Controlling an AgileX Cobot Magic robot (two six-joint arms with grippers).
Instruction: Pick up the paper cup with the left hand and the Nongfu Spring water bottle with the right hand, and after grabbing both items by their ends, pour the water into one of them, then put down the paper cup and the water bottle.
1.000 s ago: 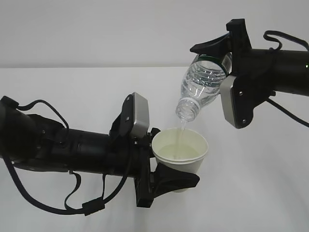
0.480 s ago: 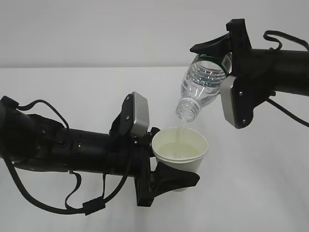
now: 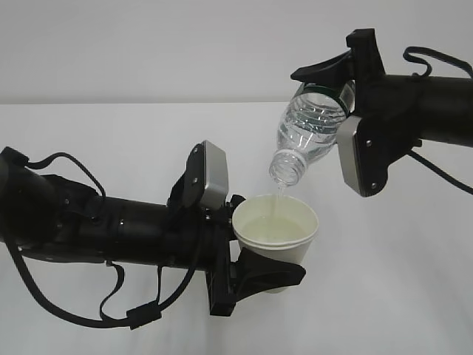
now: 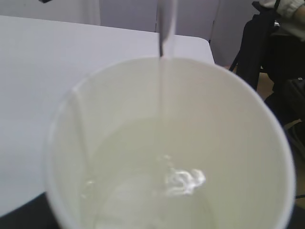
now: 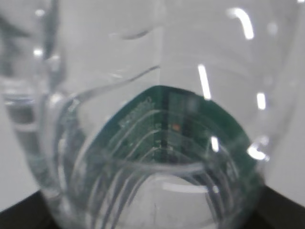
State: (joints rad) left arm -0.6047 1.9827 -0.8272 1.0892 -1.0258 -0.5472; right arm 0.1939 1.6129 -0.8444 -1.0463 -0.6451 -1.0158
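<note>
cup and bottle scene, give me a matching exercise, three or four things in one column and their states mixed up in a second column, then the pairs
Things:
1. paper cup
2. Nongfu Spring water bottle
3. water
4. right hand

States:
A. tipped mouth-down, above the other vessel
B. upright, gripped from the side by the left hand
C. clamped on the clear ribbed body near its base
D. falling in a thin stream and pooling below

Pairs: 1-B, 2-A, 3-D, 4-C
</note>
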